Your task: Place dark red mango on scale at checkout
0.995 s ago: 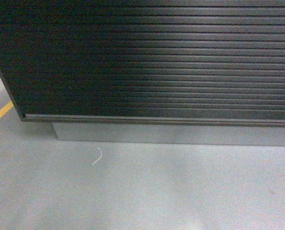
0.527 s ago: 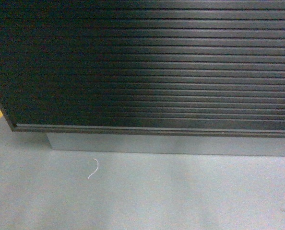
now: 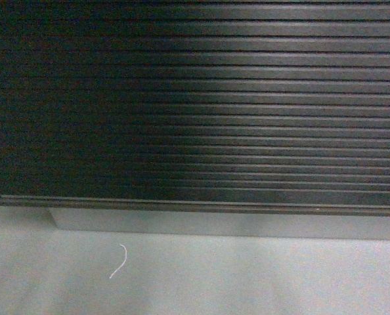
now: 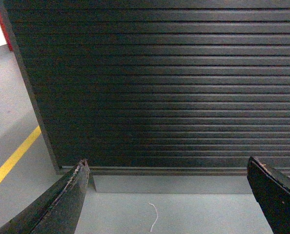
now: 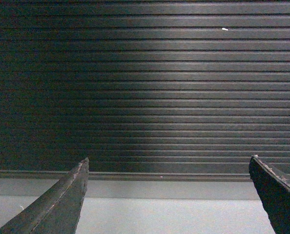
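While the head camera looks down and forward, the ribbed black front of the checkout (image 3: 201,105) fills most of its view. Its ribs run long and flat from left to right. No words, labels or brand marks can be read anywhere on it. Only a tiny white speck (image 5: 225,29) shows high on the ribs in the right wrist view, too small to tell what it is.

Under the black panel runs a thin lip, and below that a plain grey base strip (image 3: 221,224) set back a little. The grey floor (image 3: 247,282) lies in front. A small curled white thread (image 3: 119,261) rests on the floor near the left end of the counter, apart from the base. In the left wrist view a yellow line (image 4: 12,161) runs slanting over the floor to the left of the counter's left edge, and a bit of red shows far up at the corner.

The left gripper (image 4: 169,195) has its two dark fingers (image 4: 62,202) spread wide, with nothing between them. The right gripper (image 5: 169,195) is the same, fingers (image 5: 57,204) wide apart and bare. Both point at the counter front, low down near the floor.

The dark red mango and the scale are not seen in any view. The counter top is out of view too.
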Robot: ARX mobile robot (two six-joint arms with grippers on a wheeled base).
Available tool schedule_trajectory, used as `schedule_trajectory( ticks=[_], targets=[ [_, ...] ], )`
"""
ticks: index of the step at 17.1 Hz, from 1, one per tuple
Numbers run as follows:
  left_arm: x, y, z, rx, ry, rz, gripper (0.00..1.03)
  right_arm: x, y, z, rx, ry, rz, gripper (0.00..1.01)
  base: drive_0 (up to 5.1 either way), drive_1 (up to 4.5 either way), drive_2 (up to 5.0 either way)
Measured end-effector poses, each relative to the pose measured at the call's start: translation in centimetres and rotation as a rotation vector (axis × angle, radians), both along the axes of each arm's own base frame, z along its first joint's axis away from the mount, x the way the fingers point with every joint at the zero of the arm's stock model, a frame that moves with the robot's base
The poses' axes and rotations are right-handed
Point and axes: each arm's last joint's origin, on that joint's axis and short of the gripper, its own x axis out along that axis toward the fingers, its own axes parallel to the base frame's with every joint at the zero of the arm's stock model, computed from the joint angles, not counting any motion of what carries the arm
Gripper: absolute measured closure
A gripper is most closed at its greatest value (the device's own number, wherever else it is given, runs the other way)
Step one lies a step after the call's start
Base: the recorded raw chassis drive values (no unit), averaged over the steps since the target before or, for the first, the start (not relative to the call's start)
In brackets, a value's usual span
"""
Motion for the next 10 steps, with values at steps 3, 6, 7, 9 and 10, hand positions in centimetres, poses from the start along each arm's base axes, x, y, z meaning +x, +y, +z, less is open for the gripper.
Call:
schedule_trajectory(
  ticks=[3,6,7,9,10],
  targets=[
    [0.00,0.00,0.01,0.000,-0.001,0.000,0.05,0.00,0.00,-0.01,0.000,0.001,0.000,0.03,-0.1,2.57,-2.8],
    [0.00,0.00,0.00,0.000,0.000,0.000,0.05,0.00,0.00,-0.01,0.000,0.001,0.000,0.03,-0.1,2.57,-2.8],
    [0.00,0.00,0.00,0.000,0.000,0.000,0.05,0.00,0.00,-0.01,0.000,0.001,0.000,0.03,-0.1,2.57,-2.8],
    [0.00,0.00,0.00,0.000,0.000,0.000,0.05,0.00,0.00,0.00,0.000,0.000,0.000,0.03,-0.1,2.57,-2.8],
    [0.00,0.00,0.01,0.000,-0.002,0.000,0.05,0.00,0.00,-0.02,0.000,0.002,0.000,0.03,-0.1,2.57,-2.8]
  ],
)
